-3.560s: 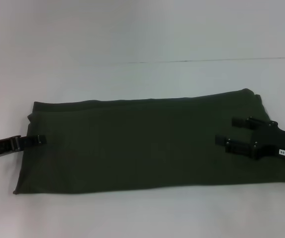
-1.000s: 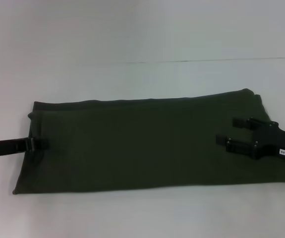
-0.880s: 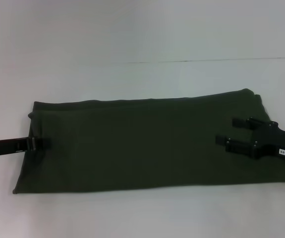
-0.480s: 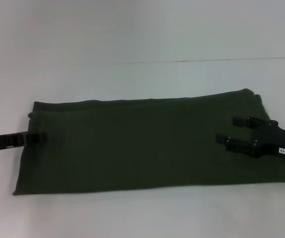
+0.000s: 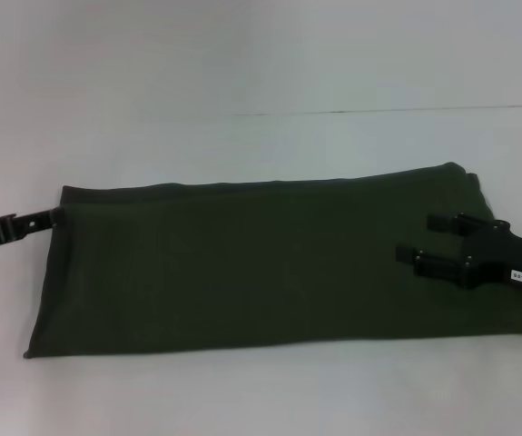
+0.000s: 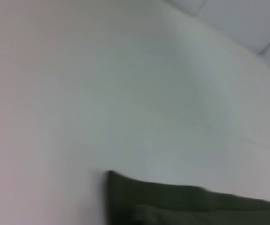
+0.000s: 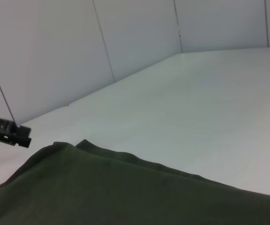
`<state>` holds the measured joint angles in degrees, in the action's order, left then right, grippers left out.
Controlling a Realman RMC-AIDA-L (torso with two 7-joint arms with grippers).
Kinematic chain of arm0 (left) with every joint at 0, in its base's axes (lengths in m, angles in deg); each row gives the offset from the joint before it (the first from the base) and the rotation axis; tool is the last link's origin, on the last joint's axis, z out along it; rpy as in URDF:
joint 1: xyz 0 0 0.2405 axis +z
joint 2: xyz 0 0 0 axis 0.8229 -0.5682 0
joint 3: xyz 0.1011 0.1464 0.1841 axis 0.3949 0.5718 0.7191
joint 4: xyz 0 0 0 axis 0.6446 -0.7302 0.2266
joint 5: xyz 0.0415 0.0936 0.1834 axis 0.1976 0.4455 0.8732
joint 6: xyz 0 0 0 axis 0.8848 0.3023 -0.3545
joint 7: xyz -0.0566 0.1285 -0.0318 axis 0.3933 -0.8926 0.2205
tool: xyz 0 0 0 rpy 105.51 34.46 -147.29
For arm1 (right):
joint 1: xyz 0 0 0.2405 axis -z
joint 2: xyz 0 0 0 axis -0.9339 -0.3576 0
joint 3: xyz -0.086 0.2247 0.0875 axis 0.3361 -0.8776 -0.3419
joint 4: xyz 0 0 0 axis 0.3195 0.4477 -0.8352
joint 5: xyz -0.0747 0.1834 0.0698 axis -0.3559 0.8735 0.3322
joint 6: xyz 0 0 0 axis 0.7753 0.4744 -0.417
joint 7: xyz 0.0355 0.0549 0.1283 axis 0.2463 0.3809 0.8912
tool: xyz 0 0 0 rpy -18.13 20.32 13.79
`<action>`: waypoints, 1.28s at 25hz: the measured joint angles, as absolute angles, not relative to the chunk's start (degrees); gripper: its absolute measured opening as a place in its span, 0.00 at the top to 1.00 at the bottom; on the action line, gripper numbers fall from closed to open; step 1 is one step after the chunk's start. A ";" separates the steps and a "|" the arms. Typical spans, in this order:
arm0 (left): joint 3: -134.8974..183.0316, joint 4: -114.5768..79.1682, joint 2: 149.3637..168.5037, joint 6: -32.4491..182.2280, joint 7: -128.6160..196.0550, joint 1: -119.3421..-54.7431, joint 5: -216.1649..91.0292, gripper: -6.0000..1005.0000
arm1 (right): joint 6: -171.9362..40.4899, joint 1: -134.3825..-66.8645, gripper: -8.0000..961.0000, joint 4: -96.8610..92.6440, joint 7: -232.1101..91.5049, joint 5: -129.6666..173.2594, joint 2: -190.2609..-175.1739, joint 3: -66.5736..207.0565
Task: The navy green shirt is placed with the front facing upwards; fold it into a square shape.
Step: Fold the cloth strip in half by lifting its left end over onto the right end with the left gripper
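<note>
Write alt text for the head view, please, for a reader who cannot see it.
A navy green shirt, folded into a long band, lies across a white table. The right gripper rests open over its right end; the left gripper is at its far left corner.

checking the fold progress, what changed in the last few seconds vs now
The left gripper slid along the navy green shirt's left edge toward its far corner, now barely at the cloth. The right gripper stayed put over the right end, fingers apart; the shirt lies unchanged.
</note>
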<state>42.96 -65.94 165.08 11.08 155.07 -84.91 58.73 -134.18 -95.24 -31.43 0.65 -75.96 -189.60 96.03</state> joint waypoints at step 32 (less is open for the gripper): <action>44.37 -57.76 164.35 16.32 154.66 -86.89 60.61 0.09 | -134.06 -95.60 0.10 -31.41 0.81 -75.99 -189.71 96.02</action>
<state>44.37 -57.76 164.35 16.32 154.66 -86.89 60.61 -134.06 -95.60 -31.41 0.81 -75.99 -189.71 96.02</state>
